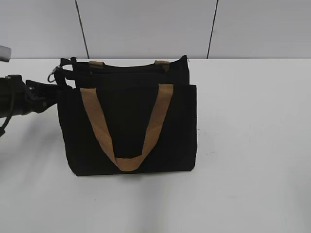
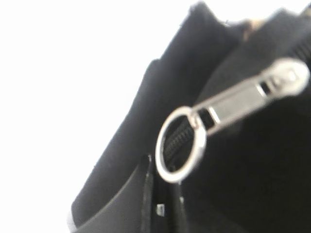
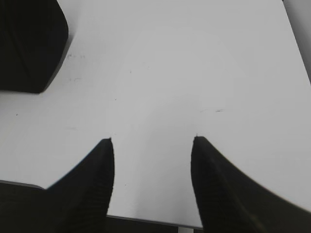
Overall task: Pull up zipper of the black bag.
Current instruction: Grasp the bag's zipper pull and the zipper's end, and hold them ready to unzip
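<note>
Fingers of left gripper (image 2: 163, 204) look pinched at zipper (image 2: 233, 99) ring, grip uncertain; right gripper (image 3: 153, 145) wide, idle. Pull sits at black bag (image 1: 129, 126) far-left top; whole run left.

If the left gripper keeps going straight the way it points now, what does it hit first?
Most likely the zipper pull's ring, which hangs just ahead of the left gripper, with the bag right behind it. The close-up is blurred, so the gap and the state of the jaws are unclear.

White table (image 1: 252, 184), pale panelled wall (image 1: 146, 26) behind it with dark vertical seams
</note>
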Controlling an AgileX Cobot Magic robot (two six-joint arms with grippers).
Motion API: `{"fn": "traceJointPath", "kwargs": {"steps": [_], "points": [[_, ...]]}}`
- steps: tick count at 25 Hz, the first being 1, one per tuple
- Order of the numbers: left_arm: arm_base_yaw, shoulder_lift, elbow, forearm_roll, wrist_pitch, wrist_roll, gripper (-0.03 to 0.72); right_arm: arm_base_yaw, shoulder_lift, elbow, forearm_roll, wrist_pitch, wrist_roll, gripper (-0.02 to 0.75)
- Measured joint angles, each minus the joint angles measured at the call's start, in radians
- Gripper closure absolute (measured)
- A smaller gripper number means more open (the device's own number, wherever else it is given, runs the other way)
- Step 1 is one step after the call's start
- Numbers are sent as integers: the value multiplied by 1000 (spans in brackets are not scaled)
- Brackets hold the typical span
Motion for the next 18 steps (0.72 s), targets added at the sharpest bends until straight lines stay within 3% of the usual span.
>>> {"fn": "traceJointPath", "kwargs": {"steps": [4, 18], "points": [[1, -127, 0, 40, 89, -101, 665, 0, 0, 0, 0, 0, 0, 337], [1, -397, 1, 299, 168, -195, 666, 0, 0, 0, 0, 0, 0, 337]]}}
